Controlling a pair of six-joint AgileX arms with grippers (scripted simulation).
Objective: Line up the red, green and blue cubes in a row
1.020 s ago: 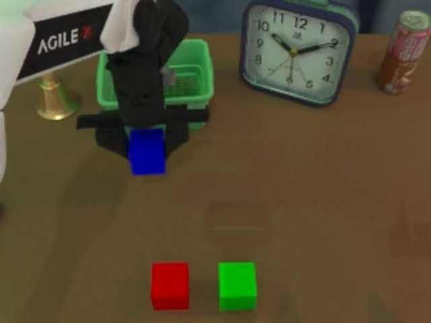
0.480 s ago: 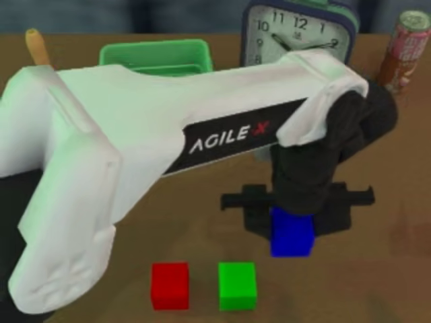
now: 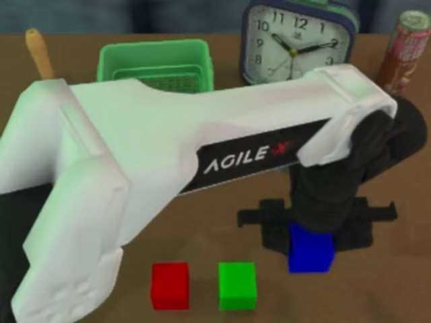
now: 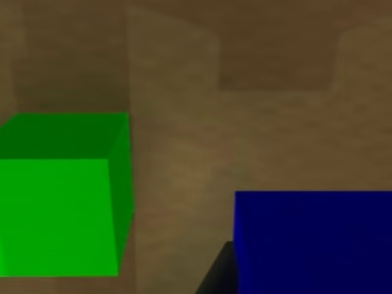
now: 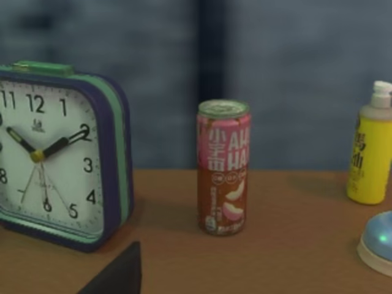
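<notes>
Top view: your small matte bright red cube (image 3: pixel 170 285) and equal-sized bright green cube (image 3: pixel 237 285) sit side by side near the table's front edge, apart, level with each other. The deep blue cube (image 3: pixel 310 248) is just right of the green cube and slightly further back, not level with it. Your left gripper (image 3: pixel 311 237) is clenched on the blue cube, black fingers on either side of it. The white left arm stretches from the left across the table, wrist bent down over the blue cube. Well behind the green cube: a pale green mesh-bottomed plastic basket (image 3: pixel 155 62), a blue-and-green square alarm clock (image 3: pixel 299 42), a pink drink can (image 3: pixel 403 51).

Left wrist view: the green cube (image 4: pixel 61 202) rests on the brown table; the blue cube (image 4: pixel 313 242) is beside it with a gap, a dark finger (image 4: pixel 217 272) against its side. Whether it touches the table, you can't tell.

Right wrist view: your right arm is parked, facing the clock (image 5: pixel 58 153), can (image 5: pixel 222 166), a yellow bottle (image 5: pixel 369 147) and a round bell-like button (image 5: pixel 378 240). Its gripper state can't be told.
</notes>
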